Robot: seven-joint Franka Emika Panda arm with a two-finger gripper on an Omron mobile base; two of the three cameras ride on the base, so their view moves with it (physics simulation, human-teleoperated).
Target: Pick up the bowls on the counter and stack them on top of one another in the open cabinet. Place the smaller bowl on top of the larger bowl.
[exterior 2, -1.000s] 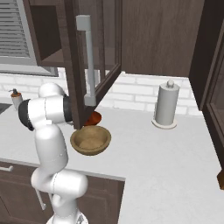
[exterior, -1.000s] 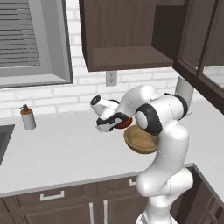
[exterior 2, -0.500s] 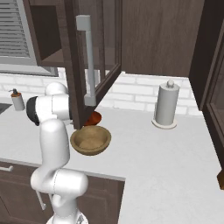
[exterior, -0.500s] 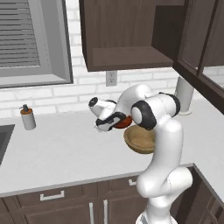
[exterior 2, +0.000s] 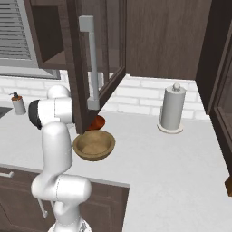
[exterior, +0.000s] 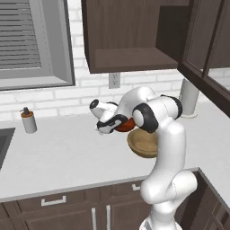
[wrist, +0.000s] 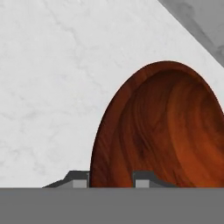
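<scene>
My gripper [exterior: 116,123] is open around the rim of the smaller bowl [exterior: 127,125], a glossy red-brown one resting on the counter [exterior: 67,157]. In the hand view one fingertip [wrist: 78,179] sits outside the smaller bowl [wrist: 162,131] and the other inside, gripper [wrist: 112,179] open across the rim. The larger bowl [exterior: 143,143], tan wood, rests on the counter right beside it, also larger bowl [exterior 2: 94,145]. The open cabinet [exterior: 130,59] with its bare shelf is directly above. The smaller bowl [exterior 2: 97,121] peeks out beside the door.
The cabinet's open glass door [exterior 2: 93,68] hangs in front of the arm in the right base view. A paper towel holder [exterior 2: 171,108] stands at the back right, a soap dispenser [exterior: 29,121] at the back left near the sink edge [exterior: 3,143].
The arm's elbow has swung slightly to the left; the gripper at the red-brown bowl has barely shifted. The wooden bowl has not moved.
</scene>
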